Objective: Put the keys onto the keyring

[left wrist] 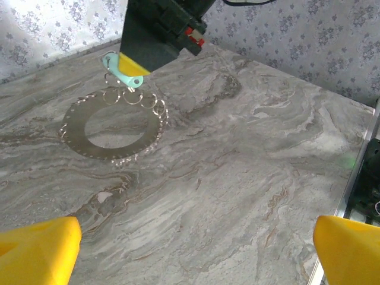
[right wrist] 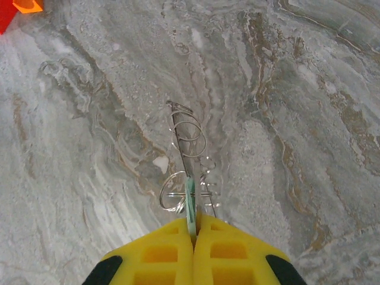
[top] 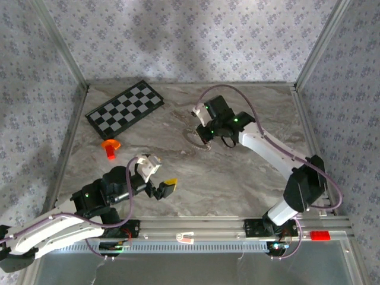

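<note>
Top external view: the right claw, jaws together, hangs over the far rim of the thin silvery metal keyring fringed with small wire rings, which lies flat on the grey marbled tabletop between floral-papered walls; the left claw stands wide apart and empty. Left wrist view: the small key with a mint-green plastic head is clamped in the right claw at that rim, contact unconfirmed. Right wrist view: the key stands edge-on among wire loops; threading is judged started, not finished.

Left claw spread wide — right claw clamped.
</note>
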Tool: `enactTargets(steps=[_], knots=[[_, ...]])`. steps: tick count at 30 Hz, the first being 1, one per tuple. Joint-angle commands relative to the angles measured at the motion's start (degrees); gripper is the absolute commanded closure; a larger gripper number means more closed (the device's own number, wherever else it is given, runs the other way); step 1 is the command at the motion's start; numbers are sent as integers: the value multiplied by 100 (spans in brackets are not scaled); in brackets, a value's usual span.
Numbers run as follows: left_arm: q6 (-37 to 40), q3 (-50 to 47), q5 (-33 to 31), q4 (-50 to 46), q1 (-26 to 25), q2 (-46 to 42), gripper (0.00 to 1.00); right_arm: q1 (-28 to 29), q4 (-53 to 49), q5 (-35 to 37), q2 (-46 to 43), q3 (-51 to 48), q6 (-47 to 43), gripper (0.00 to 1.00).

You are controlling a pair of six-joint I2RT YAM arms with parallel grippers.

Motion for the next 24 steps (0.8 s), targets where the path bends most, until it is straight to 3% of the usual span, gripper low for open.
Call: enactTargets(steps=[1, 11, 24], knots=[[-54, 182, -75, 31, 22, -60, 0, -72, 189, -134, 249, 391, -114, 100], [65, 214, -135, -3, 18, -202, 0, -59, 382, -339, 722, 447, -85, 100], [128, 173, -399, -1, 27, -457, 0, 58, 770, -727, 266, -504, 292, 100]])
